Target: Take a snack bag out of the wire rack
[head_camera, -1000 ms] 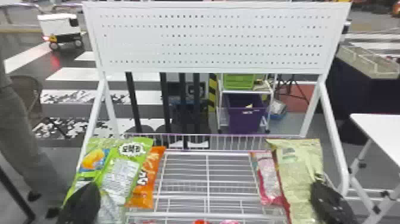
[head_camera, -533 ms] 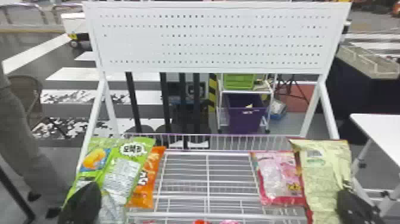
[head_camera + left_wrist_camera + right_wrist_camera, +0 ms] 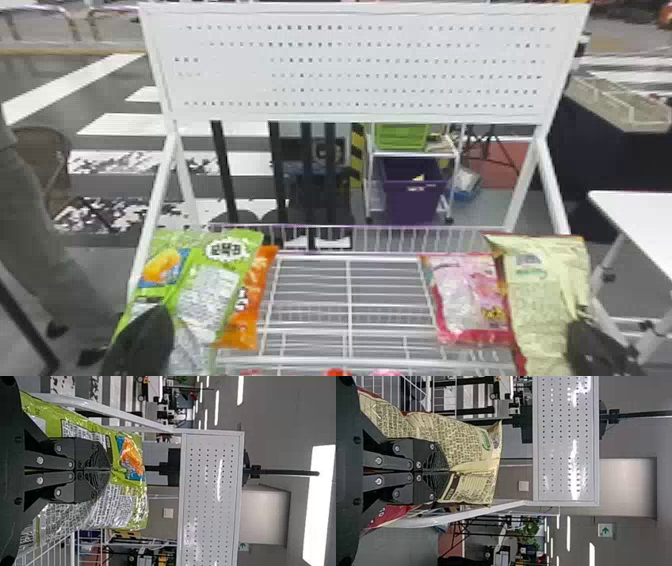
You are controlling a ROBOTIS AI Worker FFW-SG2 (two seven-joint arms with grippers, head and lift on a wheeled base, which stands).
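Your left gripper (image 3: 159, 322) and right gripper (image 3: 582, 330), fingers closed, pinched the green bag (image 3: 207, 292) and yellow bag (image 3: 537, 295) respectively; long axes ran near-upright, green's top leaning rightward.

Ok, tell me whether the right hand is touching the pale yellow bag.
Touching. The right wrist view shows the right hand shut on the pale yellow bag, the wrapper creased at its fingertips.

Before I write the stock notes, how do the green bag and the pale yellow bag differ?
The green bag is bright, with an orange-and-blue picture; the pale yellow bag is muted, with a small green mark. The left gripper pinches the green bag, the right gripper the pale yellow bag. Both are crinkled, printed bags.
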